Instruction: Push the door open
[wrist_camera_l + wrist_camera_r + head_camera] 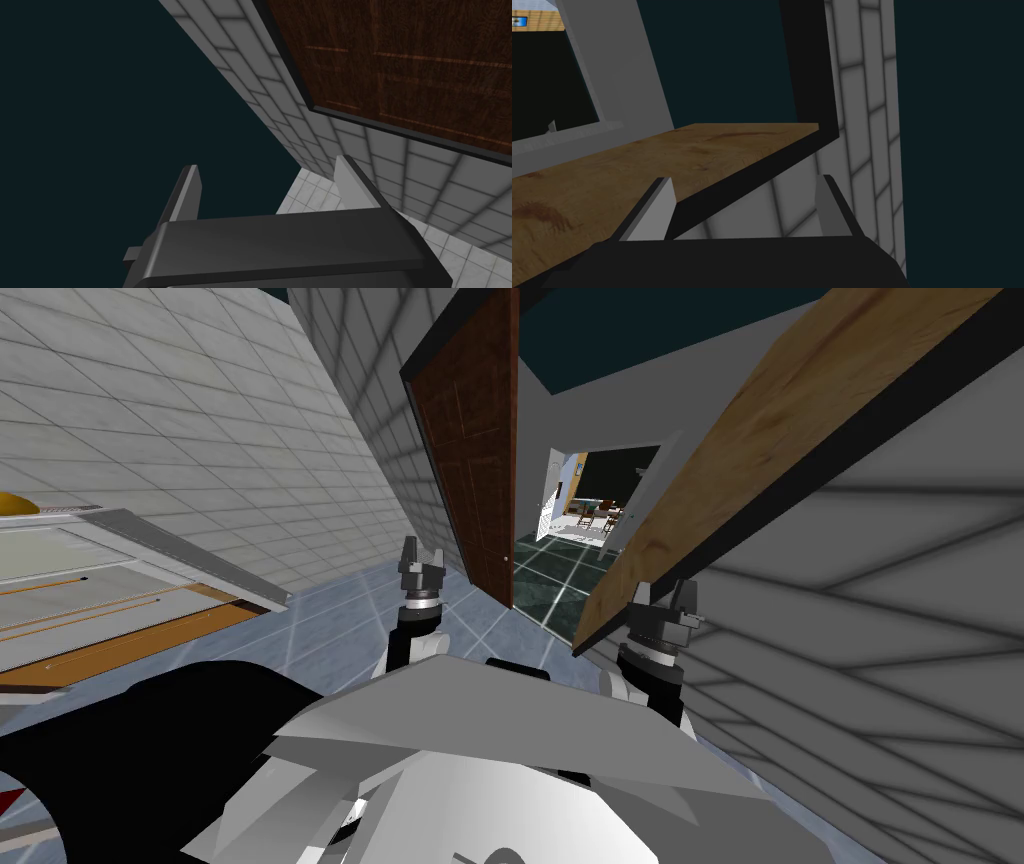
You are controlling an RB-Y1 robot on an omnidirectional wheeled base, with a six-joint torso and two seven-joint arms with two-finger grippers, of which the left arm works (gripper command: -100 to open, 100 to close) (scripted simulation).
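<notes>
Two door leaves stand ahead with a gap between them. A light wood door point(760, 448) with a black edge is on the right, a dark brown door point(475, 458) on the left. My right gripper point(668, 600) is at the light door's lower corner. In the right wrist view the right gripper point(744, 207) is open, and the light wood door point(662, 160) has its black edge crossing just beyond the fingers; I cannot tell if they touch. My left gripper point(421, 558) hangs near the brown door's foot. In the left wrist view the left gripper point(270, 192) is open and empty, apart from the brown door point(400, 65).
Through the gap lie a dark green tiled floor point(545, 578) and a far room with chairs point(595, 513). A grey tiled wall point(880, 618) runs close on my right. A white counter point(130, 578) with a yellow object point(15, 503) stands to my left.
</notes>
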